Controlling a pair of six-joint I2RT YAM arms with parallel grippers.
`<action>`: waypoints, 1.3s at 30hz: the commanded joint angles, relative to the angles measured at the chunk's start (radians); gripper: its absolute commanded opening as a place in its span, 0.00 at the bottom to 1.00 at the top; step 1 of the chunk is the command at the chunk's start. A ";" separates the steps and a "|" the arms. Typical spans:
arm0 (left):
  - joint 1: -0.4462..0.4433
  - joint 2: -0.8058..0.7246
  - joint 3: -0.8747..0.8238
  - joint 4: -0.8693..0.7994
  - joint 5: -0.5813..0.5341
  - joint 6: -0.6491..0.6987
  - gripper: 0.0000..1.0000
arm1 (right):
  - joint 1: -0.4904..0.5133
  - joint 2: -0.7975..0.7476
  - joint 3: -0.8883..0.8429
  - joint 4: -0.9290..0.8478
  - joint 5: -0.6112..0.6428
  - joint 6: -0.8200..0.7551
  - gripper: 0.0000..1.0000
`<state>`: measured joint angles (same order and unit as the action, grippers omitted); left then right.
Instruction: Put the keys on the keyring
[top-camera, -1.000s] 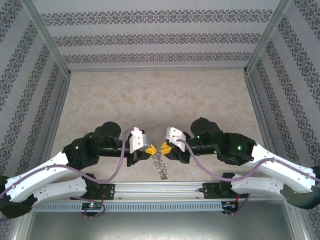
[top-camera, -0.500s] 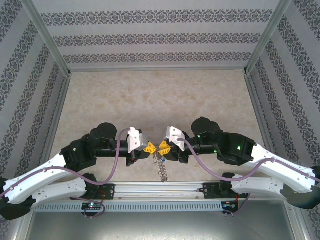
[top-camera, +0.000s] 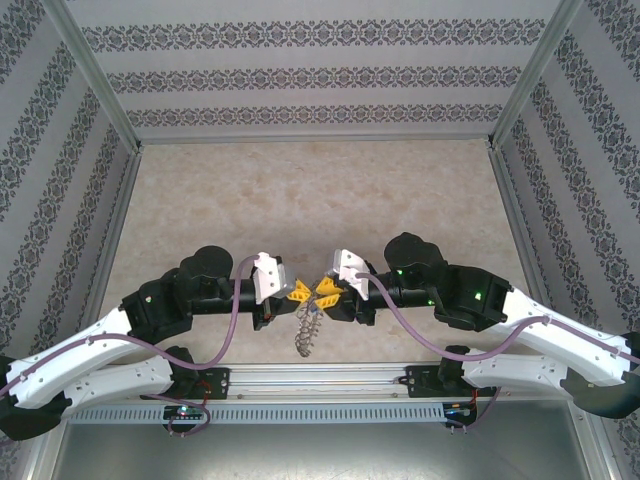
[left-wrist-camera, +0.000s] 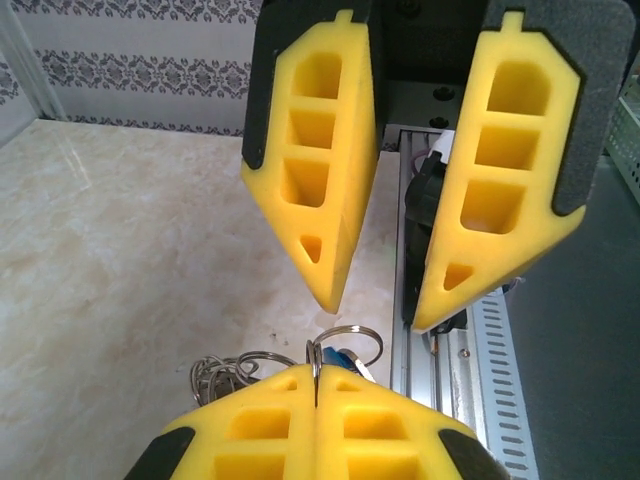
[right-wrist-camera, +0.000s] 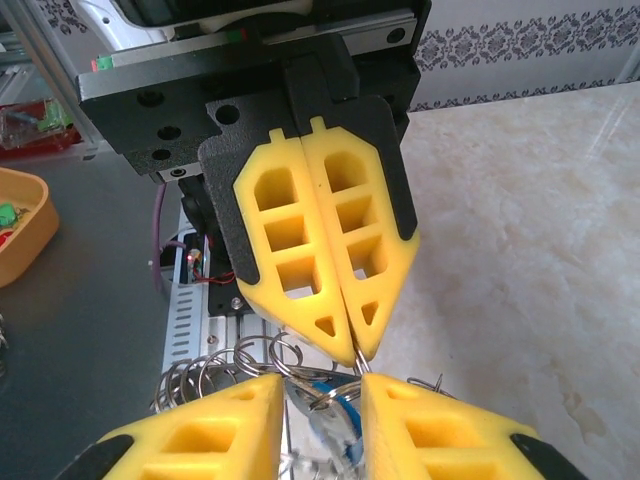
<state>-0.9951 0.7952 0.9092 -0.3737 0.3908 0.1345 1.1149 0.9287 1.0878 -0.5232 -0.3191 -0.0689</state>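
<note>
My left gripper (top-camera: 297, 294) is shut on a thin wire loop of the keyring (top-camera: 308, 330), which dangles below it as a bunch of small silver loops above the table's near edge. In the left wrist view the left gripper (left-wrist-camera: 316, 375) pinches that loop edge-on, with more loops (left-wrist-camera: 225, 372) to its left and a blue-capped key (left-wrist-camera: 350, 358) just behind. My right gripper (top-camera: 325, 290) faces it tip to tip, its fingers apart. In the right wrist view the right gripper (right-wrist-camera: 322, 380) is open, with the blue-capped key (right-wrist-camera: 340, 425) hanging in the gap on a loop.
The beige table (top-camera: 300, 190) stretches away behind the grippers, walled by patterned panels. An aluminium rail (top-camera: 320, 378) runs along the near edge directly under the keyring. An orange bowl (right-wrist-camera: 20, 225) sits off the table at the left of the right wrist view.
The two grippers have stayed close together, tip to tip. The right gripper's fingers have spread apart. The dangling keyring has swung a little to the left.
</note>
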 joint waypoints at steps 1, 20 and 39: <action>-0.009 -0.026 -0.002 0.063 -0.022 0.025 0.00 | 0.002 0.014 0.003 0.028 0.006 0.028 0.27; -0.009 -0.034 0.002 0.062 -0.050 0.025 0.00 | 0.002 0.056 0.016 0.009 0.030 0.041 0.13; -0.009 -0.033 0.009 0.058 -0.111 0.025 0.00 | 0.037 0.085 0.021 0.068 0.142 0.049 0.29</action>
<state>-0.9951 0.7792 0.8986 -0.3832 0.2821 0.1505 1.1370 1.0008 1.0885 -0.4778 -0.1909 -0.0284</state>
